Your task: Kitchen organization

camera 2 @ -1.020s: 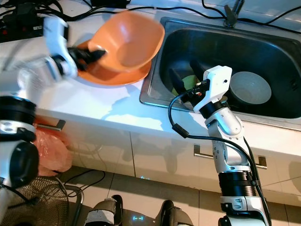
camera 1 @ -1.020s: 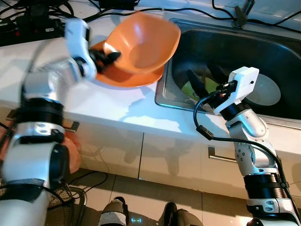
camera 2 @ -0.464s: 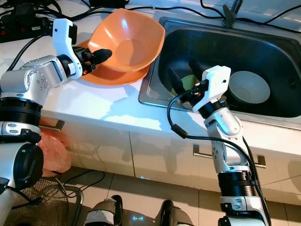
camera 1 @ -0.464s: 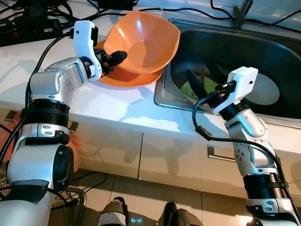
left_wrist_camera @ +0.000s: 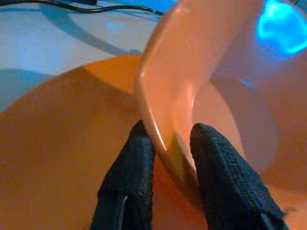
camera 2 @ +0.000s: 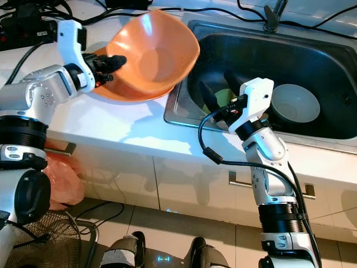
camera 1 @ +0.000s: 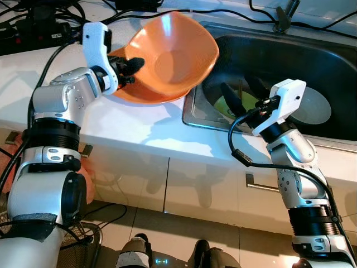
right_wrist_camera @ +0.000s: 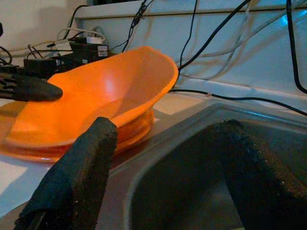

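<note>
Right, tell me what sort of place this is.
A home kitchen, most likely. A steel sink is set into a white counter with cabinet drawers below, a grey bowl lies in the sink, and the left gripper holds an orange bowl above orange plates.

— Where's the left gripper (camera 1: 135, 66)?
— Arm bent up and forward, fingers (left_wrist_camera: 128, 177) pinched together on a rim.
— And the right gripper (camera 2: 219, 91)?
— Reaching forward, fingers spread wide.

Head cameras downward, wrist cameras seemingly close
</note>
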`<state>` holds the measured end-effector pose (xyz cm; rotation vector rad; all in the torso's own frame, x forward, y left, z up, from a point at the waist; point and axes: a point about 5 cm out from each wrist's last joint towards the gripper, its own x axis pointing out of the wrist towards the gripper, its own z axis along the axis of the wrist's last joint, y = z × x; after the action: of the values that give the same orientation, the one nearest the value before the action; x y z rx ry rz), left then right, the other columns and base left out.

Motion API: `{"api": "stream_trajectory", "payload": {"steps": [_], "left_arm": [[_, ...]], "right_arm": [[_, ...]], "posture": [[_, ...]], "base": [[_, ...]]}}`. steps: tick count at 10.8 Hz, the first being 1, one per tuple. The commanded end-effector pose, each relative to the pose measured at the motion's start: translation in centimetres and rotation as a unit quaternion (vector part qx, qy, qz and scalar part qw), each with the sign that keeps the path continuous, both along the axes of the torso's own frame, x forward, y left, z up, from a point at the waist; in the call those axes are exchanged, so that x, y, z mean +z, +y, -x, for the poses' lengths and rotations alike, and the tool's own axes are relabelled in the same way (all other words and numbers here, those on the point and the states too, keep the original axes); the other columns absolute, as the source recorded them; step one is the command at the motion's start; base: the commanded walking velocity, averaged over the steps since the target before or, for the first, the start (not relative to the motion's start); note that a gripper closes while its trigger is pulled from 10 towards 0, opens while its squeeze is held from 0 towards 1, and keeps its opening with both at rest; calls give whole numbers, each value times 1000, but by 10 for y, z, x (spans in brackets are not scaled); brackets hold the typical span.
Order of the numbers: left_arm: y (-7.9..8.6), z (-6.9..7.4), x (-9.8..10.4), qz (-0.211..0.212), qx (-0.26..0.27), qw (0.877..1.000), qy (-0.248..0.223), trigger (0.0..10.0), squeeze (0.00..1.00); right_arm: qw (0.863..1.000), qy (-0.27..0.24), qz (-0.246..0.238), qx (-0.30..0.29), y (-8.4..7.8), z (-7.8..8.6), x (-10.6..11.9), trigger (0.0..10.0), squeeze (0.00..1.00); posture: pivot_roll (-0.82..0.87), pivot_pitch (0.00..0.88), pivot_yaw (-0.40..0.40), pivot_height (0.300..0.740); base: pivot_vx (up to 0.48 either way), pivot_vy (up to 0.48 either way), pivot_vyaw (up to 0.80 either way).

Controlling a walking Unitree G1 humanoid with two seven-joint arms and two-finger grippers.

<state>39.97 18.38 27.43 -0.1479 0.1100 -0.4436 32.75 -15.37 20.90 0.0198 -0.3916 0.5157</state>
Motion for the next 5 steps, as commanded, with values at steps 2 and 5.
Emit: {"api": "stream_trajectory", "payload": {"steps": [2,5], "left_arm": [[4,0,0,8,13,1000,-1,0,0],[3,0,2,75,18,997,0,0,0]], "right_arm": [[1000,-4,10,-3,-3,-1,1,10000,0],[1000,-1,11,-4,-3,-1,0,10000,0]], "posture": [[212,189,-57,740],[210,192,-59,740]], "base": [[0,0,0],[0,0,0]]}}
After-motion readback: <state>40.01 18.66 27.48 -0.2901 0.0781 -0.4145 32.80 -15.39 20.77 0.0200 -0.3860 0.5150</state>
